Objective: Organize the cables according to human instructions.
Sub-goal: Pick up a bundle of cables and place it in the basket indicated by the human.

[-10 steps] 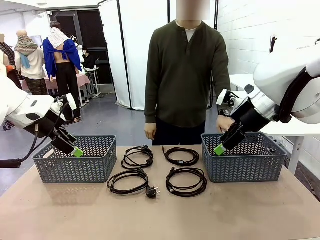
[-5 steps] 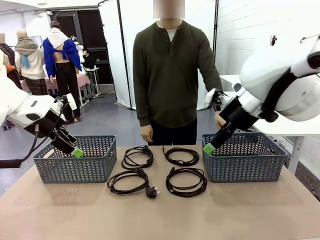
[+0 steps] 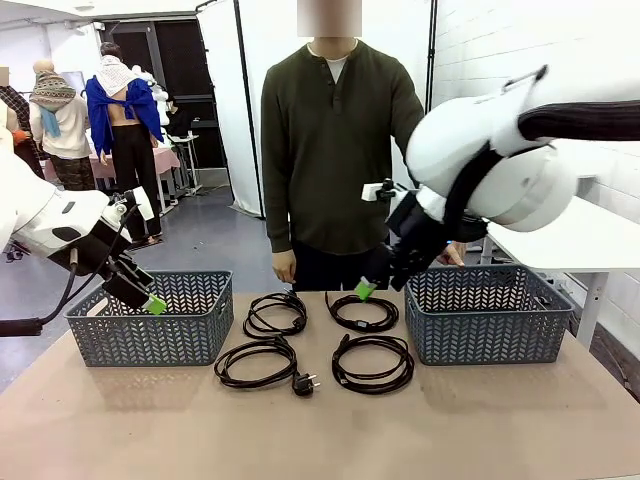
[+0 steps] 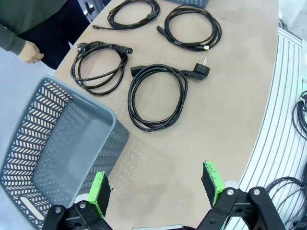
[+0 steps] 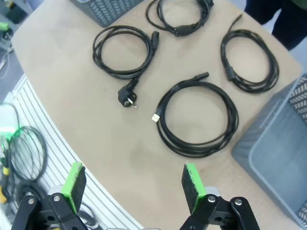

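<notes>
The far-left cable [image 3: 275,312], far-right cable [image 3: 362,311], near-left cable [image 3: 255,362] and near-right cable [image 3: 373,362] lie in a two-by-two block at the middle of the surface [image 3: 500,420], closer to its far edge than to its near one. Each bundle lies apart from its neighbours, with thin strips of bare surface between them. The near-left cable's round plug [image 3: 303,383] sticks out toward the near edge.

The left basket [image 3: 150,325] stands beside the block toward the left edge and the right basket [image 3: 490,320] toward the right edge. Both sit near the bundles, so the side gaps are narrow. From the near pair of cables to the near edge the surface runs broad and bare.

The left claw [image 4: 156,188] hangs over the left basket's end of the surface, fingers spread wide, holding nothing. The right claw [image 5: 133,182] hangs over the far-right cable, just off the right basket's left wall, its fingers also spread wide and empty.

The person [image 3: 335,150] stands at the far edge, one hand [image 3: 284,268] hanging just behind the far-left cable.
</notes>
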{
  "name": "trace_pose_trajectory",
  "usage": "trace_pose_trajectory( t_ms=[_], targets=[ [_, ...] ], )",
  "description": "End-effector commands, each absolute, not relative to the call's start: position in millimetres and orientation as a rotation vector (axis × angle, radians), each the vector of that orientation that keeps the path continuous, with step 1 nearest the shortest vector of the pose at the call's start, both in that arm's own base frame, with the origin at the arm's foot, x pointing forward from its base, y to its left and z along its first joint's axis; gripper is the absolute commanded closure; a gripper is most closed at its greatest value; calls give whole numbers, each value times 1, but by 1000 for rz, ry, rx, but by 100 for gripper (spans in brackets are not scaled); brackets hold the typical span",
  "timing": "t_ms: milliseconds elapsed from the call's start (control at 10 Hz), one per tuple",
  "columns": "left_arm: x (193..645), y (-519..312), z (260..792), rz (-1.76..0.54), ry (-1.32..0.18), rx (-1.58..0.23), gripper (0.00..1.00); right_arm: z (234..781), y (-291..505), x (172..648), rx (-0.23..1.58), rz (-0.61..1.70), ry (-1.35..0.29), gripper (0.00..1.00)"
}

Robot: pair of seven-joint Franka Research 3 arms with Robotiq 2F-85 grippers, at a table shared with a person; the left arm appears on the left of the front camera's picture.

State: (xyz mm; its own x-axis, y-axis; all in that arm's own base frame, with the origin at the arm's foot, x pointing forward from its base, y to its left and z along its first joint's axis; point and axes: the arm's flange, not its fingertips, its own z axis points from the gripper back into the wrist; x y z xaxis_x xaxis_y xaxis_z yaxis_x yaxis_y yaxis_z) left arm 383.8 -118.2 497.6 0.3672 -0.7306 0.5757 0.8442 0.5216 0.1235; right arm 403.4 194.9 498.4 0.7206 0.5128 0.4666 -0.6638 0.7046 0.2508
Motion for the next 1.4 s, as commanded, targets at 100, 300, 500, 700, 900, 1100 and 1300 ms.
trace_pose_trajectory(
  t_ms=[100,300,500,700,900,1100,1300],
  targets=[
    [386,-115,495,-1035,-628,-225,0,493,230,431,337,565,-326,0],
    [386,-115,495,-1035,-628,-225,0,482,243,445,264,511,-317,0],
    [386,-115,495,-1035,-628,-225,0,471,254,450,246,489,-282,0],
    [386,-115,495,-1035,-628,-225,0,469,245,446,270,516,-299,0],
    [386,-115,495,-1035,-628,-225,0,469,245,446,270,516,-299,0],
    [386,-115,495,-1035,-628,-225,0,469,245,446,270,516,-299,0],
    [386,-115,495,-1035,-628,-225,0,464,256,455,282,460,-276,0]
  ],
)
